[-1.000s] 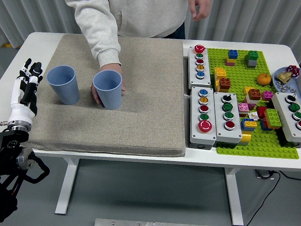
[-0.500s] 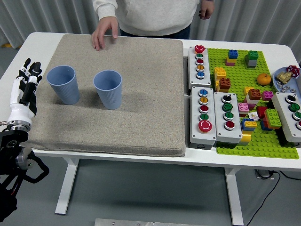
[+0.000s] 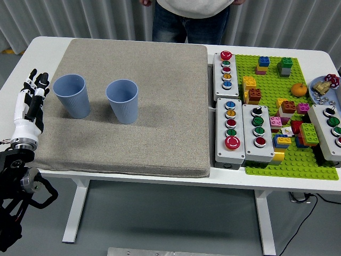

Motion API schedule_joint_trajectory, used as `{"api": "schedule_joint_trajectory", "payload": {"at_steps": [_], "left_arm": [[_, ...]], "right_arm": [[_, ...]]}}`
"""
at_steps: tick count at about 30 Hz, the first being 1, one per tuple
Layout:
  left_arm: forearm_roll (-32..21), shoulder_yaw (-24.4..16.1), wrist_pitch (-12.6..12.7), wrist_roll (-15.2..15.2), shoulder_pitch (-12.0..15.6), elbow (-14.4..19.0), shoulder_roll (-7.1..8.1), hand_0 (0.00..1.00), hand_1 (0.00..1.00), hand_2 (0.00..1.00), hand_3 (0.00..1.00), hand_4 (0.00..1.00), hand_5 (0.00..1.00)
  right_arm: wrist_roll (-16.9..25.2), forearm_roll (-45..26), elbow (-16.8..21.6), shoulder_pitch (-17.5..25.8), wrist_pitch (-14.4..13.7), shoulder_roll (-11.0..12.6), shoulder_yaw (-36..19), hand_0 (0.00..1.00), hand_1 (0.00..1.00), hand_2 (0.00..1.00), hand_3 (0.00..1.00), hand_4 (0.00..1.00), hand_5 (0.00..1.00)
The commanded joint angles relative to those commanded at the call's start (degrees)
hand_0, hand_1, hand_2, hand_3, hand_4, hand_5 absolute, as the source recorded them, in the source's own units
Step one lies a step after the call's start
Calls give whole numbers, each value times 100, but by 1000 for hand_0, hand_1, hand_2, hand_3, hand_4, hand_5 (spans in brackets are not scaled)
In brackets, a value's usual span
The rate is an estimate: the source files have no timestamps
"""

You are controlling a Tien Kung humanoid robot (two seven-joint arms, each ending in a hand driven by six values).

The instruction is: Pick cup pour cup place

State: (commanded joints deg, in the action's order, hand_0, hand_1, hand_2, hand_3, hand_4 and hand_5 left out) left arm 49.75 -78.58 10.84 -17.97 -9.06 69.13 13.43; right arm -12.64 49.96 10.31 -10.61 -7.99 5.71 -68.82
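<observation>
pale blue plastic, ribbed down the sides: two cups stand upright and empty-looking on the beige woven mat (image 3: 133, 128), mouths open to the camera. the left cup (image 3: 71, 95) sits near the mat's left edge, the right cup (image 3: 122, 101) just beside it toward the middle, the two apart and not touching. each tapers from a wide rim to a narrower base.

the left hand (image 3: 31, 104), white and black, rests at the mat's left border, close to the left cup but not touching it, fingers (image 3: 35, 85) straight and loosely spread, holding nothing. the right hand is out of sight.

the mat is thick, coarse and square-cornered, and most of it, to the right of and in front of the cups, lies bare. it covers the left part of the white table (image 3: 269, 180). right of it stand grey button boxes (image 3: 230, 130) with coloured round buttons, then a green studded baseplate (image 3: 266, 80) strewn with toy bricks. a person (image 3: 192, 18) stands at the far edge, hands off the table.
</observation>
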Motion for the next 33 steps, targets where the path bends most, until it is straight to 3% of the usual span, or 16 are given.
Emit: {"api": "schedule_joint_trajectory", "payload": {"at_steps": [22,33], "left_arm": [[61,145,-18,-18,-92,-326,-244,930,926,998,991,961,694],[72,223,-12,-21,-96,-388,-276,930,926,997,984,961,691]], "right_arm": [[-5,10,0,-21,0,-11,-7,743,703,726,644,223,402],[-8,51,0,-18,3,-19,-30,744,705,727,645,224,403]]}}
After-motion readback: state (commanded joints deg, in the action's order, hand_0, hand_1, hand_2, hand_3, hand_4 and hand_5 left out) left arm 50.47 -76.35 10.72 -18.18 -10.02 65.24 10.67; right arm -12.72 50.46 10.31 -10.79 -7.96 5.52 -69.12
